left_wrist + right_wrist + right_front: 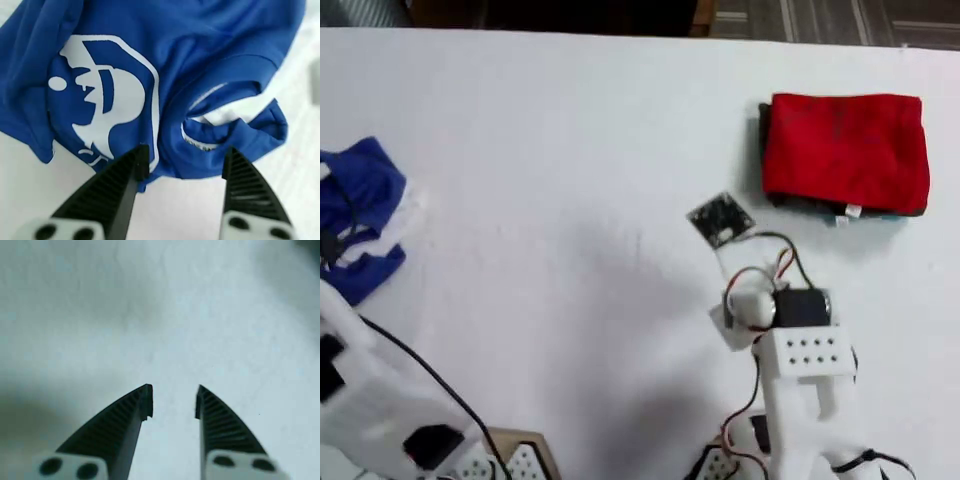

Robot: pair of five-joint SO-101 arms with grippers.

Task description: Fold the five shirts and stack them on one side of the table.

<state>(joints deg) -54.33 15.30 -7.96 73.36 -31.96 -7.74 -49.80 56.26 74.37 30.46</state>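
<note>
Hovering with left claw [186,152] spread above the crumpled blue shirt [150,50] at the table [570,150] left, right claw [173,390] likewise open; next, probably gripping its hem for folding.

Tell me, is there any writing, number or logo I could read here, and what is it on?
No text here can be read.
On the blue shirt: a white picture emblem with no letters; the collar print is too blurred to read.
On the red folded shirt: the white tag is too small to read.
</note>
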